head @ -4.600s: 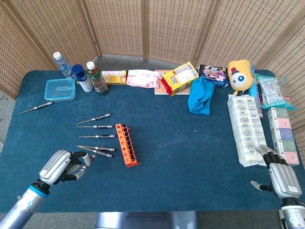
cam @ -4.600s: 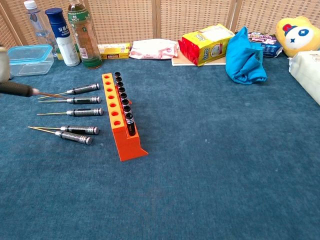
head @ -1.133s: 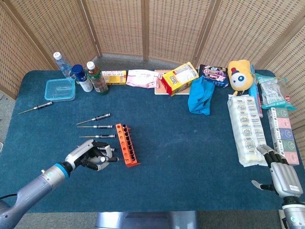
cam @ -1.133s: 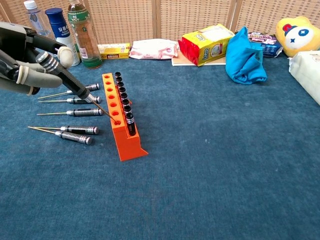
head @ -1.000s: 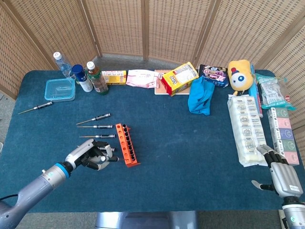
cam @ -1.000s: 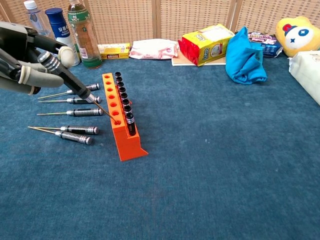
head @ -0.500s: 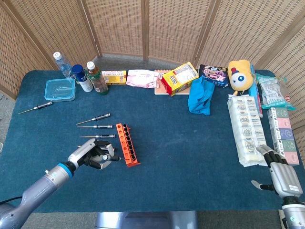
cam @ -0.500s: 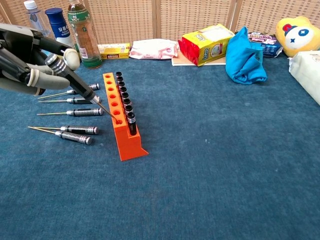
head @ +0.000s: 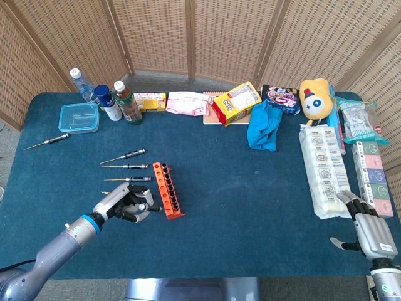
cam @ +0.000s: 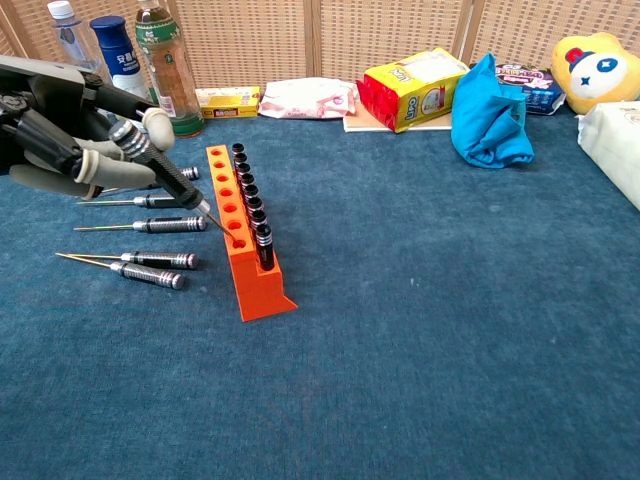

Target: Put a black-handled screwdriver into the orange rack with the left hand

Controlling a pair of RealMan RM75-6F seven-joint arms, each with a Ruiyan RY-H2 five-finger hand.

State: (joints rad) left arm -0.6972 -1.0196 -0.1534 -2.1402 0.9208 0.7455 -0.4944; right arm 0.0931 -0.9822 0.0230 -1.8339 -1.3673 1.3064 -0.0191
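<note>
My left hand (cam: pixel 70 145) (head: pixel 128 204) grips a black-handled screwdriver (cam: pixel 165 170) tilted down to the right, its thin shaft reaching into the nearest left-row hole of the orange rack (cam: pixel 245 265) (head: pixel 168 199). The rack's right row holds several black-handled screwdrivers (cam: pixel 250 205). More screwdrivers (cam: pixel 150 225) lie on the blue cloth left of the rack, and a lone one (head: pixel 47 142) lies far left. My right hand (head: pixel 369 232) rests open at the table's near right corner, holding nothing.
Bottles (head: pixel 103 97) and a clear lidded box (head: pixel 78 117) stand at the back left. Snack packs (head: pixel 235 103), a blue cloth bag (head: pixel 263 125) and a yellow plush toy (head: pixel 315 97) line the back. Long packets (head: pixel 326 169) lie on the right.
My left hand picked up a screwdriver and carried it to the rack. Over the last second the hand has moved closer to the rack, the shaft sliding further into the hole.
</note>
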